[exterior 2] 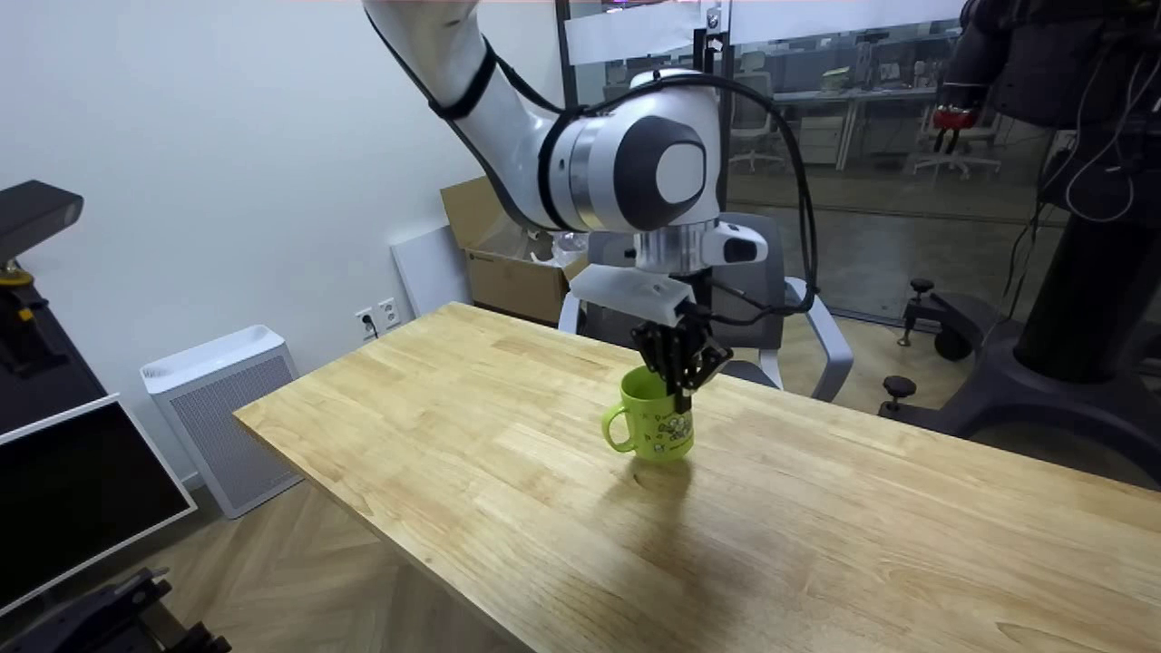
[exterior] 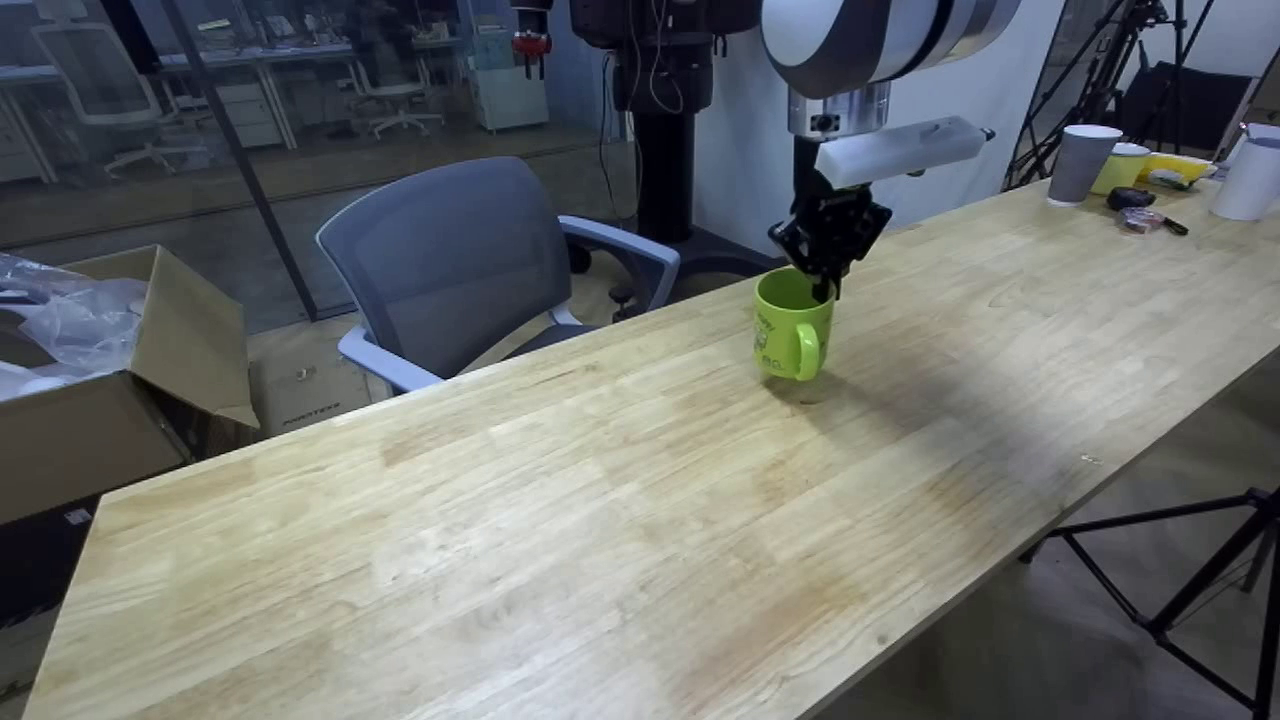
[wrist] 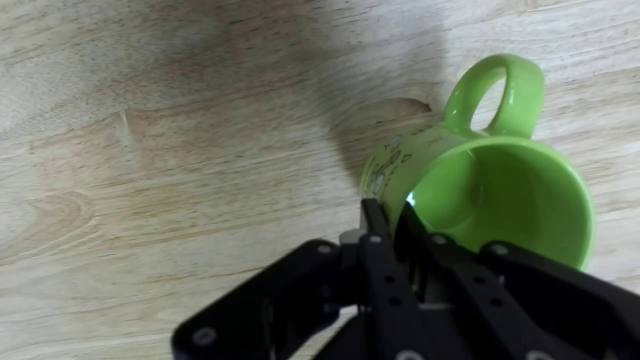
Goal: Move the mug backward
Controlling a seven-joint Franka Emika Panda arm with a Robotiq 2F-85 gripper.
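Just under the pincer [wrist: 391,209], green mug [wrist: 480,165], wall pinched between fingertips [wrist: 374,217]

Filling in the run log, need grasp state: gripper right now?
Gripper: closed, holding the mug by its wall, one jaw inside the rim and one outside.

This looks like a robot lab in an office: a robot arm [exterior 2: 635,172], a dark wheeled stand [exterior 2: 1075,299] and a black tripod [exterior: 1158,626] share the room with a mesh office chair [exterior: 450,265], and desks [exterior 2: 853,94] show behind a glass wall [exterior: 330,180].
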